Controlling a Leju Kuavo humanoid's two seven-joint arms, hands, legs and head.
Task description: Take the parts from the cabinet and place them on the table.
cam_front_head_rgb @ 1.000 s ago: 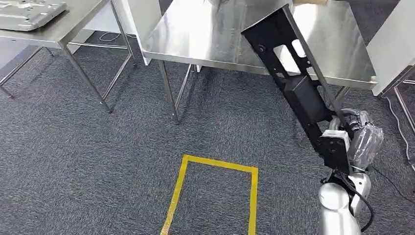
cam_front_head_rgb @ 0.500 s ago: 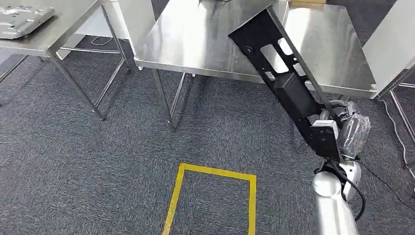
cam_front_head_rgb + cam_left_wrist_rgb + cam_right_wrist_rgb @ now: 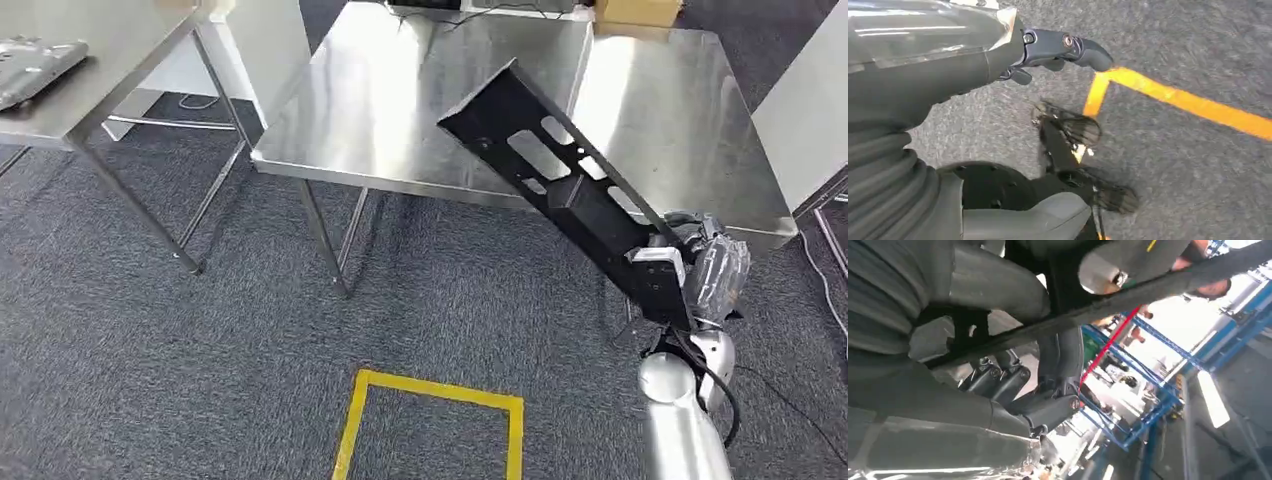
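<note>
**Over the counter's near edge: part held, not yet set down**

At the right of the head view, your right hand (image 3: pixel 712 275) grips the low end of the long black part (image 3: pixel 560 195), fingers wrapped round its rim. The part slants up and away, its far end hanging above the steel counter (image 3: pixel 400 100) while the gripped end sits off the near edge. Your left hand (image 3: pixel 1058 47) hangs over the carpet near the yellow tape (image 3: pixel 1188 102), fingers loosely apart and holding nothing.

Risks, as I judge them: the part is long and held at one end, so its weight levers against the grip; a quick tilt could let it twist or slip. Lower too early and its middle may strike the counter's near edge and pivot.

Room to move: the counter top ahead looks bare and broad. A white panel (image 3: pixel 800 110) stands close on the right, and a second counter (image 3: pixel 90 70) with a grey tray (image 3: pixel 35 65) lies well off to the left. Carry the part forward before you lower it
</note>
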